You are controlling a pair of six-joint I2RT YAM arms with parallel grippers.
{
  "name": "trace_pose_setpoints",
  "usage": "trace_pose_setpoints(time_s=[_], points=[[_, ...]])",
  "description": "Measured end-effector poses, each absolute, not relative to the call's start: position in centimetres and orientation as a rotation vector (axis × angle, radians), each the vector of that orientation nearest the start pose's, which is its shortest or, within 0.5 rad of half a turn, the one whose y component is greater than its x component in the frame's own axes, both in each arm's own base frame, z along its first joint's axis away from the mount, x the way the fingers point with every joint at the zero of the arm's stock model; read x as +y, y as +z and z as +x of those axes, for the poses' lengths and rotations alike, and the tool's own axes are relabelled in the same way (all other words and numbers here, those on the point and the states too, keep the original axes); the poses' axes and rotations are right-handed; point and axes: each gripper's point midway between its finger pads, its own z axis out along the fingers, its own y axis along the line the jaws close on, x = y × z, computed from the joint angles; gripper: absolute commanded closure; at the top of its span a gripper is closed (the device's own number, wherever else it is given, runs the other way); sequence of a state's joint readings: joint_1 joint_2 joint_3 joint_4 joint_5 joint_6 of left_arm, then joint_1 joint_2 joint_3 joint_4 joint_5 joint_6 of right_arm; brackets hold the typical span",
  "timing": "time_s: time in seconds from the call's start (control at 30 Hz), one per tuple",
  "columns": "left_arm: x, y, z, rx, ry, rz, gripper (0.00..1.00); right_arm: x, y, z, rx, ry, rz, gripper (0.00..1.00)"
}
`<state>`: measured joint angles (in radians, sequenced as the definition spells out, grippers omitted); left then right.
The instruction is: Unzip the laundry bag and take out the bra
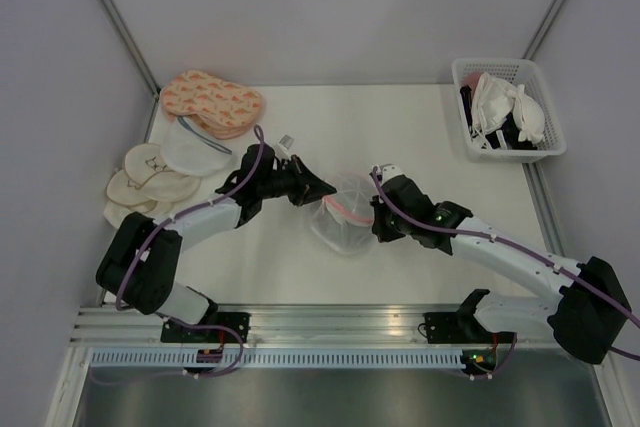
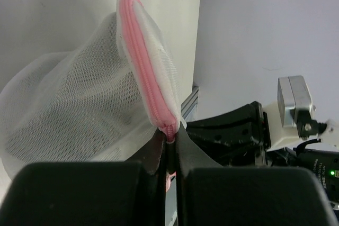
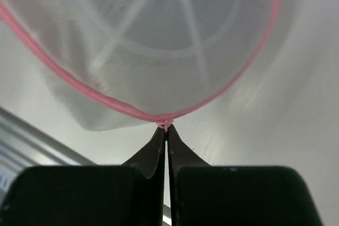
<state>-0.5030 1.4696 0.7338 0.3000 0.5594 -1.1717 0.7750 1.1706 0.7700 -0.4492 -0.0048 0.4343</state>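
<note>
Laundry bag: a small round white mesh laundry bag (image 1: 345, 215) with a pink zip rim (image 2: 145, 72) and white spoke-like ribs sits near the middle of the pale table (image 1: 420, 137), between the two grippers.
Left gripper: the left gripper (image 2: 170, 142) reaches in from the bag's left side. Its jaws are pinched tight on the low end of the pink rim, and the mesh dome rises up and away from the fingertips.
Right gripper: the right gripper (image 3: 165, 129) meets the bag from the opposite side. Its jaws are closed to a sliver, nipping a small pink nub at the lowest point of the rim, with the ribbed dome spread above the tips.
Bag relative to jaws: it is held at two points on its rim, one gripper at each side, with the body of the bag between them.
Bag contents: they cannot be made out through the mesh.
Zip: whether it is closed cannot be told.
Far right corner: a white plastic basket (image 1: 510, 155) holds white padded bras (image 1: 512, 107), well apart from the bag.
Far left: flat peach patterned pads (image 1: 212, 99) and cream round pads (image 1: 150, 185) lie beside the left arm.
</note>
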Motion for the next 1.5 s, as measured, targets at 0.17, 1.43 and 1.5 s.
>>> trace_pose_setpoints(time_s=[0.17, 1.43, 1.5], points=[[-30.5, 16.5, 28.9, 2.330, -1.577, -0.220, 0.98, 18.8, 10.4, 22.9, 2.435, 0.268, -0.255, 1.00], [-30.8, 16.1, 28.7, 2.306, -1.512, -0.232, 0.00, 26.5, 13.3, 22.7, 2.287, 0.812, -0.510, 1.00], [-31.3, 16.1, 28.7, 2.310, -1.518, -0.219, 0.00, 26.6, 13.3, 22.5, 2.285, 0.830, -0.526, 1.00]])
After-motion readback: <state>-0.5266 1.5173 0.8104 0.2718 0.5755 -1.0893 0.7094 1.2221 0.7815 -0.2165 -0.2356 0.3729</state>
